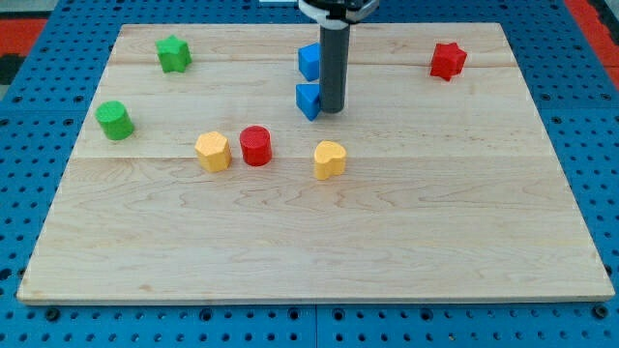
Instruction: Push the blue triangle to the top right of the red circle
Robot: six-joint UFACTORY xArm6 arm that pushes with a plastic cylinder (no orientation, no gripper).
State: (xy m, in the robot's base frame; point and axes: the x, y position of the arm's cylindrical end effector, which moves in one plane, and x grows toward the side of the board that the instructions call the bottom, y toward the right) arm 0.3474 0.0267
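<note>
From the view's left, a green cylinder (114,120) and a green star (174,53) sit near the tabletop's (319,242) left edge. Next come a yellow hexagon-like block (213,152) and, just beside it, the red circle (255,146), a short cylinder. The blue triangle (309,101) lies up and to the right of the red circle, already roughly where it should end up, with my tip (332,109) touching or nearly touching its right side. Another blue block (309,61), its shape partly hidden by the rod, sits just above. A yellow heart (330,159) lies below my tip, and a red star (448,60) is well apart toward the right.

I have no jaws, only a plain dark rod, so nothing is grasped. I judge only small nudges are needed; a hard push leftward would carry the triangle past the circle's top. The blocks look smooth and painted; the tabletop is pale, planked wood.
</note>
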